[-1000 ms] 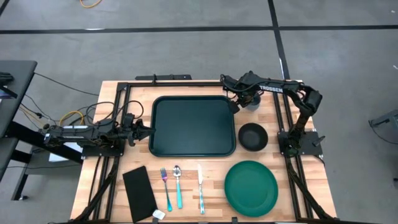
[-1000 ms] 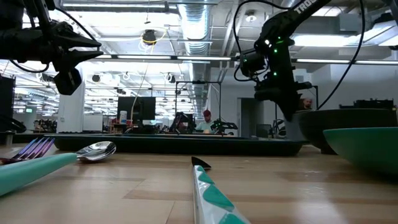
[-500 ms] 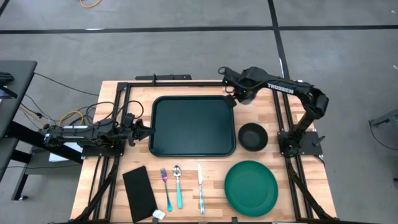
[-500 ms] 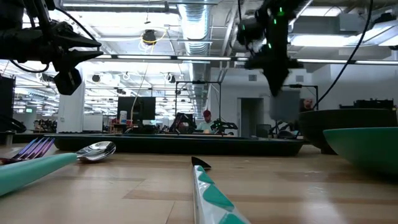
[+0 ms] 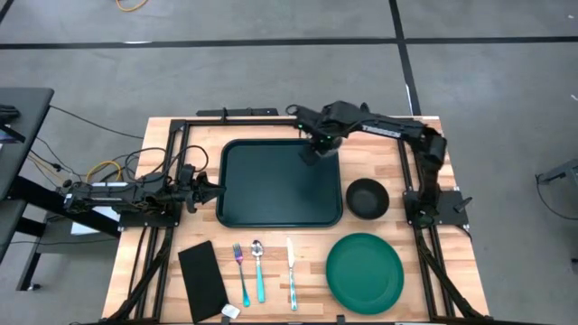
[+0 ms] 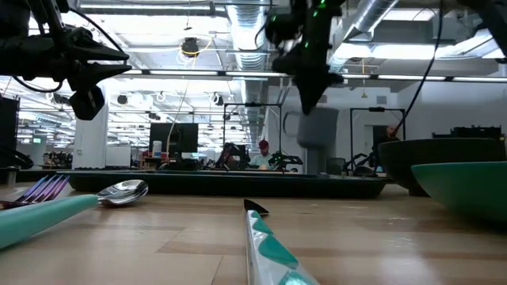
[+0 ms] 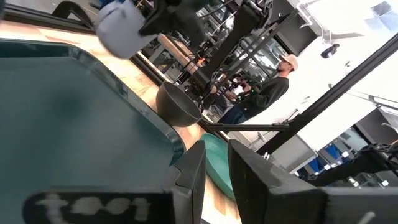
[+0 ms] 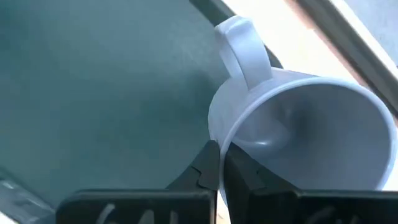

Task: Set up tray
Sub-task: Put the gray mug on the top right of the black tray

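Your right gripper (image 5: pixel 311 152) sits at the upper middle of the high view, over the tray's upper right corner, and its fingers (image 8: pixel 205 171) are pinched on the rim of a pale blue-white mug (image 8: pixel 292 127); in the right wrist view you can see the two dark tips pressed together on the mug's lip, with the handle pointing away from them and the open mouth tilted toward the camera. In the low view the same mug (image 6: pixel 316 129) hangs clear above the tray's surface, just right of centre in the frame. The tray (image 5: pixel 280 182), large, dark green and rectangular, lies flat at the centre of the table (image 5: pixel 384 153) in the high view, and nothing rests in it. Your left gripper (image 5: pixel 200 188) waits at the left of that frame, just beside the tray's left edge (its fingers (image 7: pixel 189 177) show a narrow gap between them in the left wrist view, gripping nothing). To the right of the tray sits a black bowl (image 5: pixel 367 198), and below it, at the lower right, a round green plate (image 5: pixel 364 273). Along the lower edge of the frame, left to right, lie a black napkin (image 5: pixel 201 279), a fork (image 5: pixel 241 273), a spoon (image 5: pixel 258 269) and a knife (image 5: pixel 291 272), all with teal handles.
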